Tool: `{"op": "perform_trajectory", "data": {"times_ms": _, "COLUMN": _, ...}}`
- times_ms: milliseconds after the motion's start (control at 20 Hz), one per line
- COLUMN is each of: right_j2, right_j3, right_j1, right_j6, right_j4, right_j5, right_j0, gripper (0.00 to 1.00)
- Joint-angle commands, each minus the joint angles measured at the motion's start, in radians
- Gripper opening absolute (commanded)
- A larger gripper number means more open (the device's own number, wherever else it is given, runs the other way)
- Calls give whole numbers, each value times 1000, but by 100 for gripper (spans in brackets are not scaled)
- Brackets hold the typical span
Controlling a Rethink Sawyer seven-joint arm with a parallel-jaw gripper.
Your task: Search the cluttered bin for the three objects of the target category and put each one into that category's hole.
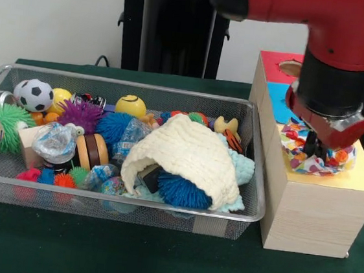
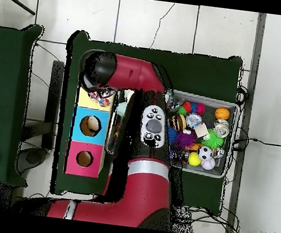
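The gripper [image 1: 312, 149] presses a polka-dot fabric piece [image 1: 316, 157] onto the yellow-faced box [image 1: 360, 178], at three o'clock of the wire bin [image 1: 255, 158]; its fingers appear closed on the cloth, which bunches over the hole; judged best, push straight down through the centre before letting go, lest folds snag the rim.

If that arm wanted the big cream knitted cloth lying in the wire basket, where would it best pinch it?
Probably at the top of its hump, coming straight down from above. The cream cloth lies draped in a soft mound over a blue spiky ball, so the crest is its highest, most exposed fold. Its edges lie among other toys and near the basket rim, where fingers could snag. The gripper is at the yellow box.
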Motion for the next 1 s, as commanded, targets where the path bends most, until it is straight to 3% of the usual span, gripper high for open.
{"op": "perform_trajectory", "data": {"times_ms": 50, "right_j2": -89, "right_j3": 60, "right_j1": 303, "right_j6": 380, "right_j4": -29, "right_j5": -268, "right_j0": 103, "gripper": 0}}
{"op": "perform_trajectory", "data": {"times_ms": 300, "right_j2": -21, "right_j3": 131, "right_j1": 315, "right_j6": 281, "right_j4": 75, "right_j5": -353, "right_j0": 51, "gripper": 0}}
{"op": "perform_trajectory", "data": {"times_ms": 550, "right_j2": -28, "right_j3": 149, "right_j1": 314, "right_j6": 231, "right_j4": 104, "right_j5": -363, "right_j0": 52, "gripper": 0}}
{"op": "perform_trajectory", "data": {"times_ms": 850, "right_j2": -91, "right_j3": 108, "right_j1": 330, "right_j6": 227, "right_j4": 97, "right_j5": -340, "right_j0": 90, "gripper": 0}}
{"op": "perform_trajectory", "data": {"times_ms": 1000, "right_j2": -133, "right_j3": 66, "right_j1": 374, "right_j6": 208, "right_j4": 51, "right_j5": -435, "right_j0": 112, "gripper": 0}}
